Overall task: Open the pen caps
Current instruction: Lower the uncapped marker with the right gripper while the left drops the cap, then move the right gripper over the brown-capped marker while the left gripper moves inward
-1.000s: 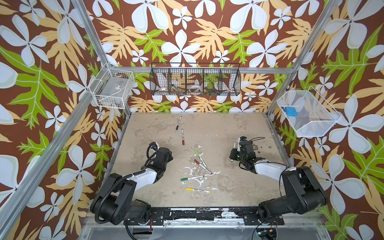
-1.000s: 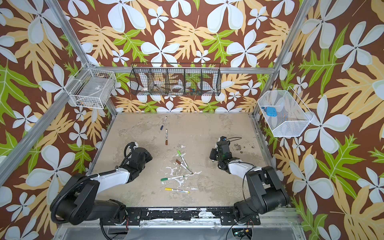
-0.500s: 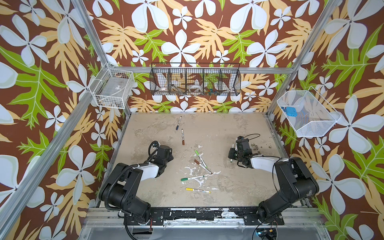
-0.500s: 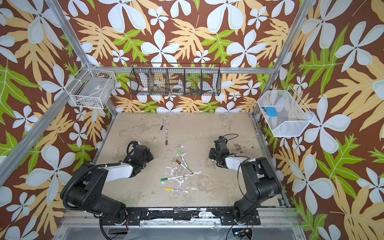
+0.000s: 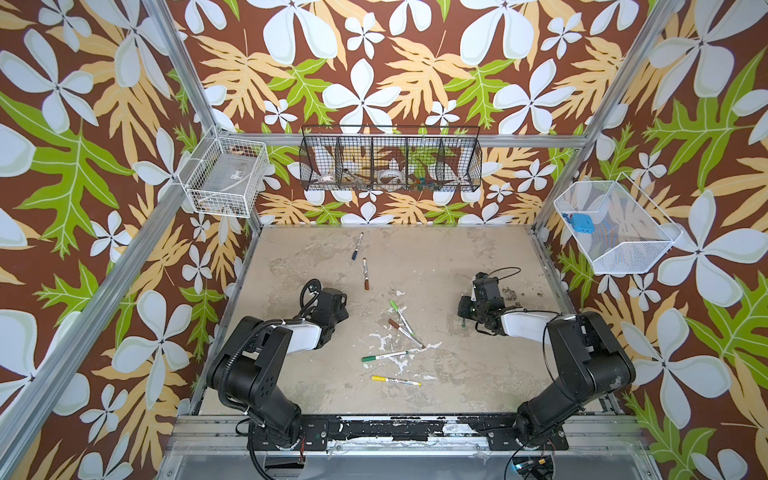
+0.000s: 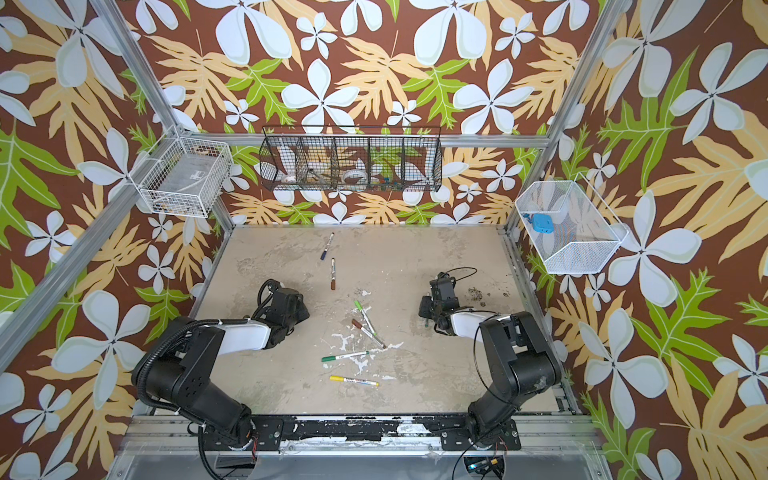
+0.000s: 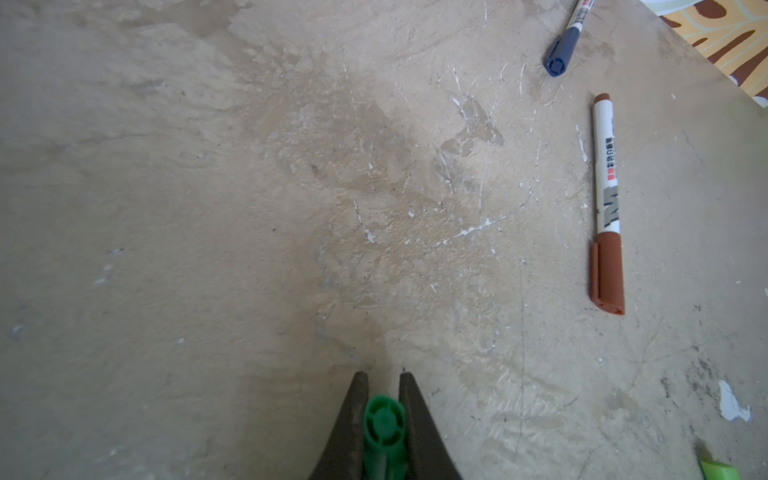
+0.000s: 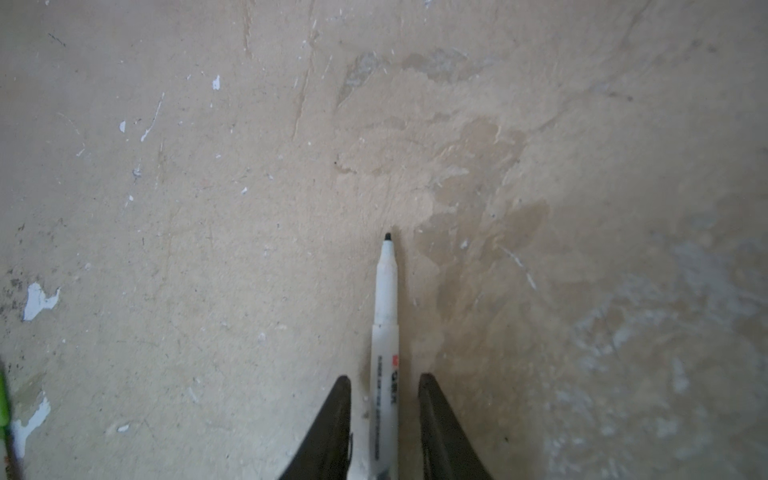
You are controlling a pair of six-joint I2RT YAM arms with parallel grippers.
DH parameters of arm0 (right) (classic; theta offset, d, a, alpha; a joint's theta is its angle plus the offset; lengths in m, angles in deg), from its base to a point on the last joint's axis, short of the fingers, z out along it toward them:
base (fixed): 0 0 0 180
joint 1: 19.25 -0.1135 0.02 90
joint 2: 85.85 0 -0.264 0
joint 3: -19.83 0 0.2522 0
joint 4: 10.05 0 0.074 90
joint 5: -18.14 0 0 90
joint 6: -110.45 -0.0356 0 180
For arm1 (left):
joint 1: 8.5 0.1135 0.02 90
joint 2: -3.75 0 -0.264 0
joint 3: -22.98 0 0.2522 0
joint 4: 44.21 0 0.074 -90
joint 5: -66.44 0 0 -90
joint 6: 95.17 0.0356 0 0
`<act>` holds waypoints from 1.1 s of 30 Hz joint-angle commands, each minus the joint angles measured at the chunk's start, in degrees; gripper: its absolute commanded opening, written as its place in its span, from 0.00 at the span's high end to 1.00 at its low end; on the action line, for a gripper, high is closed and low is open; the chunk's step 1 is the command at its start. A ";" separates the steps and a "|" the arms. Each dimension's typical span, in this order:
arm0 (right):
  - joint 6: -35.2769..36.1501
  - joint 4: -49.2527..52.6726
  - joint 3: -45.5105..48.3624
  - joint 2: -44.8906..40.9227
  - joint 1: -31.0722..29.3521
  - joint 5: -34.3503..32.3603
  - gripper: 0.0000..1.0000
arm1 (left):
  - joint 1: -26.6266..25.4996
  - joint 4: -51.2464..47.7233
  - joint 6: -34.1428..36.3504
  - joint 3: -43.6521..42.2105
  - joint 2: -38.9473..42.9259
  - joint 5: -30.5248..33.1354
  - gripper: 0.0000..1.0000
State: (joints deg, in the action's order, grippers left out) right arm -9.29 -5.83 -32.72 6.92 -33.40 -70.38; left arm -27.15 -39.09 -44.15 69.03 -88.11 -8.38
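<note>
Beige, scuffed tabletop (image 5: pixel 457 257), biggest thing here, carries it all. I'm driving two arms, left arm (image 5: pixel 257 365) and right arm (image 5: pixel 582 361), both low over it.

Markers next: seven counted. One bare barrel (image 8: pixel 385 332) lies between my right fingers (image 8: pixel 332 424) with its dark tip poking out ahead of them. Those fingers are released, with a gap on each side of the barrel, so nothing is gripped there. The other six markers lie in the space between the two sets of fingers, out ahead of the left ones, or back behind both sets.

Caps are smallest, seven too. One loose green cap (image 7: pixel 384 422) is off its barrel and clenched in my left fingers (image 7: pixel 349 428), snug on both sides.

Six look seated, as far as I can tell at this size:
- Blue cap (image 5: pixel 354 255): one, well ahead of the left fingers.
- Brown cap (image 5: pixel 366 284): nearer, ahead and to the side.
- Second brown cap (image 5: pixel 393 322) and light-green cap (image 5: pixel 393 306): between the two sets of fingers, their markers crossing.
- Seated green cap (image 5: pixel 368 358) and yellow cap (image 5: pixel 379 378): one each, back behind both sets of fingers, toward the arm bases.

My read on progress: one of seven opened, six left, so it's early.
</note>
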 commanded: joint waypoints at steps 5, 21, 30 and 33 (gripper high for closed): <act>0.61 -2.12 3.84 -9.14 -0.25 1.11 0.62 | 0.09 -1.21 0.33 -0.03 1.08 -1.70 0.63; 12.42 -3.46 1.34 -17.21 -18.03 5.76 0.61 | -7.62 19.87 10.20 -11.55 19.96 -15.36 0.44; 19.51 9.37 -6.89 -7.72 -26.78 6.46 0.62 | -9.34 23.59 11.13 -11.40 19.03 -22.58 0.44; 18.80 13.73 -7.91 -7.58 -27.47 4.74 0.62 | -9.38 19.54 9.14 -10.01 19.62 -23.66 0.44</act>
State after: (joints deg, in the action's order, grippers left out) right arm 8.72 2.31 -39.78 -0.69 -60.40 -64.39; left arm -36.44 -18.79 -33.66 58.06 -68.89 -29.51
